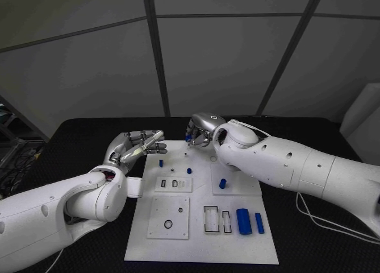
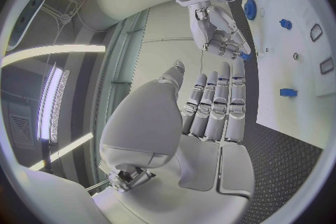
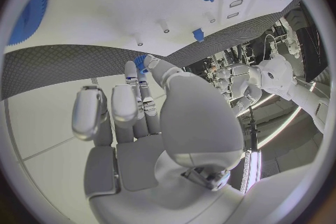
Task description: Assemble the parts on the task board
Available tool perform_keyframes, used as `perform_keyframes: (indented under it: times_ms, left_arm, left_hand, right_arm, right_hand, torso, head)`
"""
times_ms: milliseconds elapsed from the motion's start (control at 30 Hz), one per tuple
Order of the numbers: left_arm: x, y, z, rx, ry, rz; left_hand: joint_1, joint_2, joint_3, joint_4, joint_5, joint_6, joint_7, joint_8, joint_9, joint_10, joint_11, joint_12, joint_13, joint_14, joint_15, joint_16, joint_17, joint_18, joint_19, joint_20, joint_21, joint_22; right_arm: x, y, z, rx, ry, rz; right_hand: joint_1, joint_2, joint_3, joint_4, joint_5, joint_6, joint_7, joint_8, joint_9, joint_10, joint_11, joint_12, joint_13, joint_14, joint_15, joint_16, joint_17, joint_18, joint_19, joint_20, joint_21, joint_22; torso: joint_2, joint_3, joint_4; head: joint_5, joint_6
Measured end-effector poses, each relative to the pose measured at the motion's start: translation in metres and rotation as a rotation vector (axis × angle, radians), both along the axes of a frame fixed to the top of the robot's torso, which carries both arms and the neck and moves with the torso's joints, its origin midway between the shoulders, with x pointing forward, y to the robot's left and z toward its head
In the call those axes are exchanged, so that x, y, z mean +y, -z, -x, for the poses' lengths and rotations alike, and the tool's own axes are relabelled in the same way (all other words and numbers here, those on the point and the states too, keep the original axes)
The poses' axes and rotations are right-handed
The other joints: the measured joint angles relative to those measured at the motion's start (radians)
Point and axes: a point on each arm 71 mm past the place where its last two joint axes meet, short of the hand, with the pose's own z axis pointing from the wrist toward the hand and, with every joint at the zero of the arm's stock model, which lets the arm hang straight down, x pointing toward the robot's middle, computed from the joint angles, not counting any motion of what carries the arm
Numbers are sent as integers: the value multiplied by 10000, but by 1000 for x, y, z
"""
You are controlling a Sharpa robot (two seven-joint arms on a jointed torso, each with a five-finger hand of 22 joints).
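Note:
The white task board (image 1: 202,227) lies in the middle of the black table. My right hand (image 1: 203,130) hovers over the board's far edge and pinches a small blue part (image 1: 188,137) between thumb and fingertip; the wrist view shows that part (image 3: 140,61) at the fingertips of the right hand (image 3: 140,112). My left hand (image 1: 141,144) hangs just off the board's far left corner, fingers stretched out straight and empty (image 2: 213,106). Small blue pegs (image 1: 161,163) (image 1: 190,169) (image 1: 222,183) stand on the board. Two blue cylinders (image 1: 243,220) (image 1: 259,223) lie near its right edge.
A blue gear (image 2: 250,9) sits on the board (image 2: 308,22) near my right hand (image 2: 220,33). White inset plates with slots (image 1: 172,183) and a ring (image 1: 167,224) take up the board's left half. Black table (image 1: 75,142) surrounds the board.

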Motion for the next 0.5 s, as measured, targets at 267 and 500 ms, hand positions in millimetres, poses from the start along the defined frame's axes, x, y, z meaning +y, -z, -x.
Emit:
perform_keyframes:
  times_ms: [267, 500]
  left_arm:
    - [-1, -1, 0, -7, 11, 6]
    - [-1, -1, -1, -13, 13, 7]
  left_hand:
    - [0, 0, 0, 0, 0, 0, 0, 0, 0, 0, 0, 0, 0, 0, 0, 0, 9, 1, 0, 0, 0, -1]
    - [0, 0, 0, 0, 0, 0, 0, 0, 0, 0, 0, 0, 0, 0, 0, 0, 8, 0, 0, 0, 0, -1]
  right_arm:
    - [3, 4, -1, 287, -55, 259]
    - [3, 8, -3, 472, -30, 448]
  right_hand:
    - [-40, -40, 0, 0, -17, -3, 0, -8, 0, 0, 0, 0, -1, 0, 0, 0, -1, -1, 0, 0, 0, 11]
    - [-40, -40, 0, 0, -17, -40, 31, -36, -1, -38, 38, -34, -1, 0, 0, 0, -2, 0, 0, 0, 0, 5]
  torso:
    - [12, 6, -4]
    - [19, 6, -10]
  head:
    - [33, -57]
    - [46, -79]
